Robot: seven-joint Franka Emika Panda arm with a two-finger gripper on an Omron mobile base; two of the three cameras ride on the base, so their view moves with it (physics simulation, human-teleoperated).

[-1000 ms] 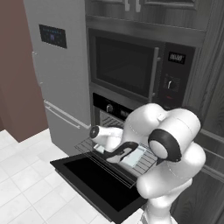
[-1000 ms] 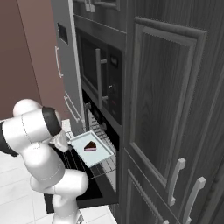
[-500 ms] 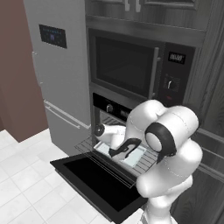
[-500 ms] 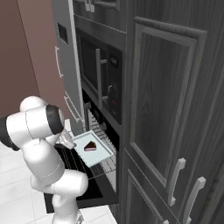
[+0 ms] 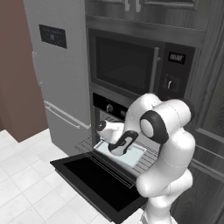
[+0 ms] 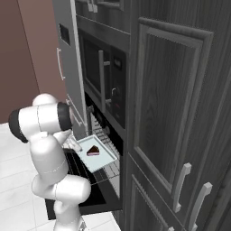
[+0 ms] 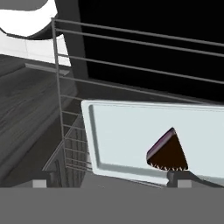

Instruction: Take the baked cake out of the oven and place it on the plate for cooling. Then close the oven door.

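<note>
No readable writing anywhere, the displays are just blurry glyphs. Gripper [image 7: 109,183] is spread wide with nothing in it, hovering right by the cake [image 7: 168,152]. The cake's a wedge lying on a pale tray [image 6: 97,155] on the pulled-out rack [image 7: 65,131], its tip aimed out of the oven [image 5: 109,109]. The oven door [image 5: 94,179] is dropped open.

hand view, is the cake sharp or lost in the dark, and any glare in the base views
Hand view: the cake is sharp against the pale tray; the open oven door behind is flat black. Left base view: the oven door shows faint rack reflections, no glare. Right base view: evenly lit.
</note>
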